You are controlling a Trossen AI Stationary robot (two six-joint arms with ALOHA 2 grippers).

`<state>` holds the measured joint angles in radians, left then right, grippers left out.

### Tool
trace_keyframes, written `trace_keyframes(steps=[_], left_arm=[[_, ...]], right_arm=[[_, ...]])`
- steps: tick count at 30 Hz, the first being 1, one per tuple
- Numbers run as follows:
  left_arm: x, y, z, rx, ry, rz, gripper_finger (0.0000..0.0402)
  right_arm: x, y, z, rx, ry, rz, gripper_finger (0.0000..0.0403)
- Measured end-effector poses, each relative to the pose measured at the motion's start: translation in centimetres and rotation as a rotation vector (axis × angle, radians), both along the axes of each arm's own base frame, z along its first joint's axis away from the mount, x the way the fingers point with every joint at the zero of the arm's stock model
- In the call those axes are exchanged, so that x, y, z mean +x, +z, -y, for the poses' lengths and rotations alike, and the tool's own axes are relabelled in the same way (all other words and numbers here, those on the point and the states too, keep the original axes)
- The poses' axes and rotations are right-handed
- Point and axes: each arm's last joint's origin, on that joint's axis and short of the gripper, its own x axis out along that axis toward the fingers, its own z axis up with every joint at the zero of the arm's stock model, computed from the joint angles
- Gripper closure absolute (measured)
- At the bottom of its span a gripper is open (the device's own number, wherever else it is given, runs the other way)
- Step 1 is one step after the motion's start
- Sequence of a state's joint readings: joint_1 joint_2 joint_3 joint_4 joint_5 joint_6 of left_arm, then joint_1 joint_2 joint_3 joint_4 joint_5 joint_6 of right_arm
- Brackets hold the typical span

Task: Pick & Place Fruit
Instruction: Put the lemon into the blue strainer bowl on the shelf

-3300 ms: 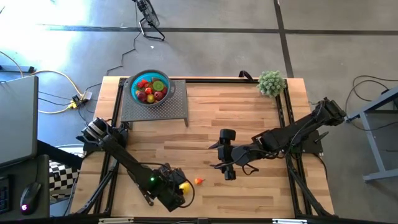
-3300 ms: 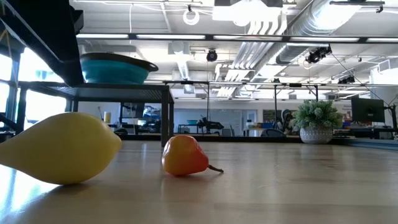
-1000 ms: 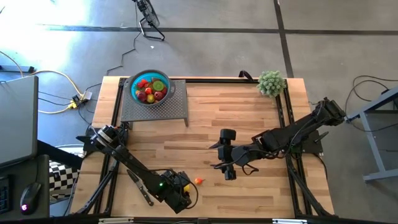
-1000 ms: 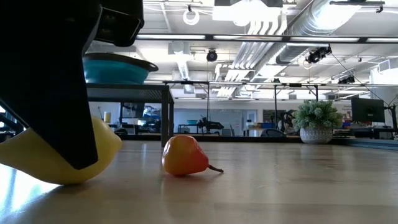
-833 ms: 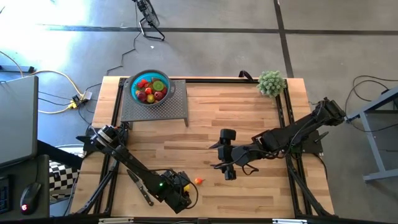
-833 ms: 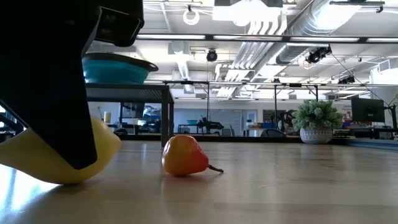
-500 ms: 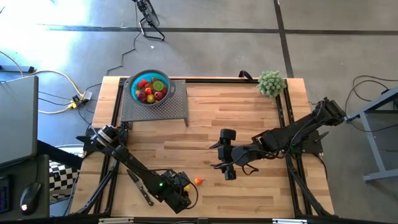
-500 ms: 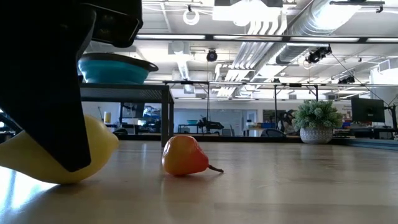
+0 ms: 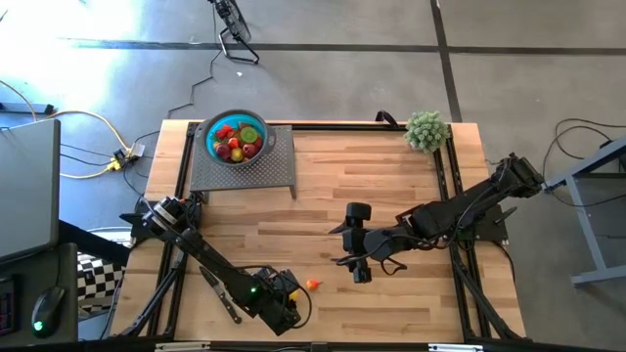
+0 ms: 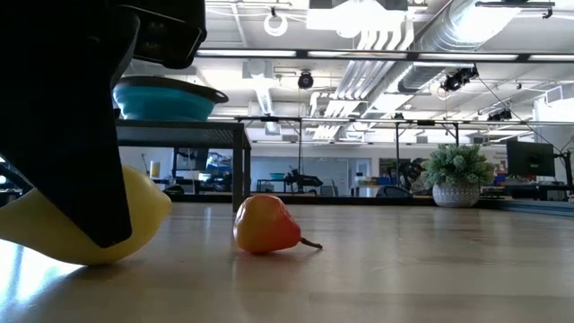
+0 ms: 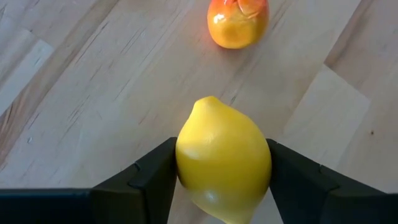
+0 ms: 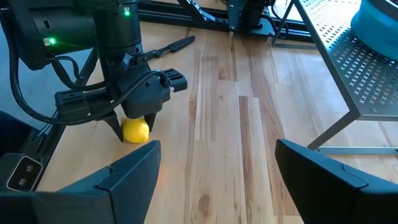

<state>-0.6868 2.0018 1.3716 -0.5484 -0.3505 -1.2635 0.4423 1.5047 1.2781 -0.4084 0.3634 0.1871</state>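
A pale wooden plank table (image 9: 391, 176) seen from above. At its far left a teal bowl (image 9: 236, 139) of small glossy fruit sits raised on a perforated metal stand (image 9: 245, 171), likely the drop-off. The right gripper (image 9: 359, 270) waits mid-table, fingers apart. At the near left edge, the left gripper (image 11: 221, 165) has both fingers pressed against a smooth yellow lemon (image 11: 224, 158) resting on the wood, clamped for lifting. Just beside it lies a small orange pear-shaped fruit (image 10: 265, 224).

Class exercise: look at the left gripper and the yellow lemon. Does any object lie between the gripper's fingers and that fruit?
Nothing visible does. The left gripper has a finger against each side of the yellow lemon on the table. The orange fruit lies apart, beyond it.
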Motion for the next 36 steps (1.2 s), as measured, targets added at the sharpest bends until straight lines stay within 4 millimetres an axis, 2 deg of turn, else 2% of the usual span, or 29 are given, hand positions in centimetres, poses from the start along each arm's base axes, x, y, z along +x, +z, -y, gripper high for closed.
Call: trace_keyframes(steps=[12,15,19,24,36], left_arm=[[0.0,0.0,0.0,0.009,-0.006,0.003,0.0193],[-0.2,0.8,-0.1,0.010,-0.023,0.015,0.0193],[-0.6,2.7,-0.6,0.027,-0.041,0.037,0.0194],[-1.9,5.9,-1.8,0.067,-0.048,0.069,0.0194],[-7.3,14.4,-7.0,0.257,0.050,0.185,0.0194]], right_arm=[[0.0,0.0,0.0,-0.003,0.011,-0.002,0.0094],[0.0,0.0,-0.1,0.002,0.033,-0.008,0.0094],[0.0,0.0,-0.1,-0.001,0.035,-0.011,0.0094],[-0.1,-0.1,-0.1,-0.003,0.035,-0.014,0.0094],[-0.1,-0.2,-0.1,-0.012,0.060,-0.032,0.0094]])
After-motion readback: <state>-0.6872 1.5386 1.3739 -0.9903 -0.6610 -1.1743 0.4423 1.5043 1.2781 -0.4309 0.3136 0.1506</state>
